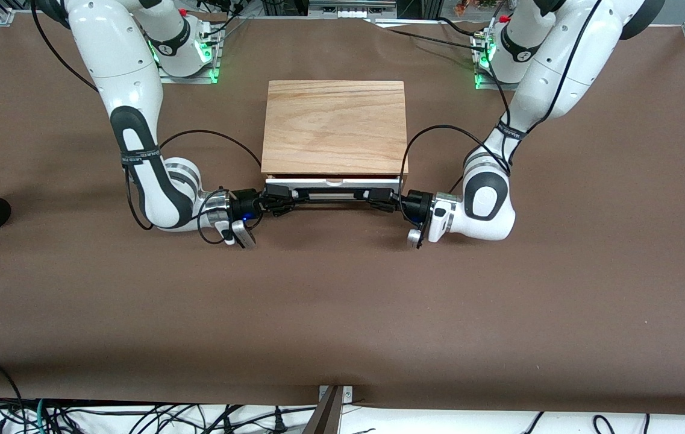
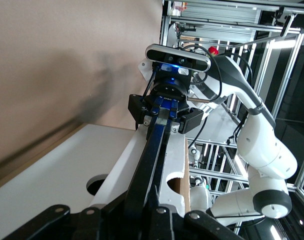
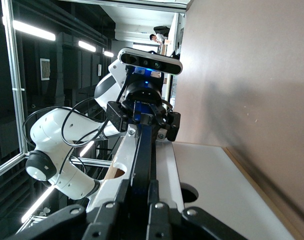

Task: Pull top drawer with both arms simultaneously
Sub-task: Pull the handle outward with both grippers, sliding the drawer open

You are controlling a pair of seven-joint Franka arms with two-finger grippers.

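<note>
The long thin black bar handle [image 1: 335, 196] of the shallow white-fronted top drawer [image 1: 335, 181], barely out beneath the wood-grain cabinet top [image 1: 335, 126], was clamped at opposite ends by the left gripper [image 1: 385, 198] and right gripper [image 1: 275, 198], its axis running between them.

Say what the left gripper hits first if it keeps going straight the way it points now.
The right gripper, probably. The left gripper is shut on the top drawer's black bar handle and points along it toward the right gripper at the handle's opposite end; nothing else shows between them.
</note>
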